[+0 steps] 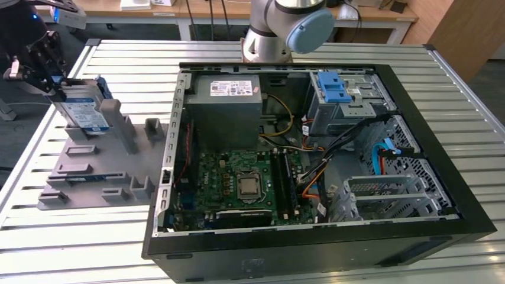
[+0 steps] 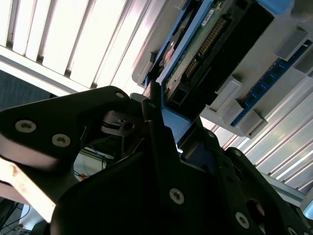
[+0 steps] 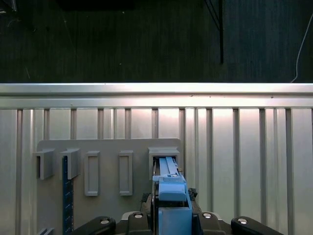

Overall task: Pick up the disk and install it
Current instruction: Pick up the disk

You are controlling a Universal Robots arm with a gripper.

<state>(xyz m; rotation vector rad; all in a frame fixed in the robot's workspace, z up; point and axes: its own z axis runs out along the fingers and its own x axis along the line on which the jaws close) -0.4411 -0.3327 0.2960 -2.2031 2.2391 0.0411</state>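
Gripper (image 1: 54, 83) sits at the exterior view's left, off the far-left corner of the grey holder tray (image 1: 94, 171). We see its black fingers (image 2: 155, 132) drawn in against the blue carrier edge of the disk (image 1: 83, 112), so it has the disk clamped by one end. In both wrist views the blue carrier lies right between the fingers: gripper (image 2: 176, 129) with the disk (image 2: 215, 39) showing its dark underside, green board and connector; gripper (image 3: 171, 218) with the disk (image 3: 168, 183) seen edge-on over a slot of the holder tray (image 3: 107, 205).

In the exterior view the disk stands on edge, slightly tilted, label facing the camera, lower end down at the tray's upright posts. We cannot tell whether it is seated in the slot or just clear of it.

The tray lies on the slatted metal table (image 1: 79, 248), just beside the open computer case (image 1: 316, 251). Inside the case: grey power supply (image 1: 229, 109), blue latch bracket (image 1: 335, 89), motherboard (image 1: 245, 183). The arm's base (image 1: 288, 23) stands behind the case.
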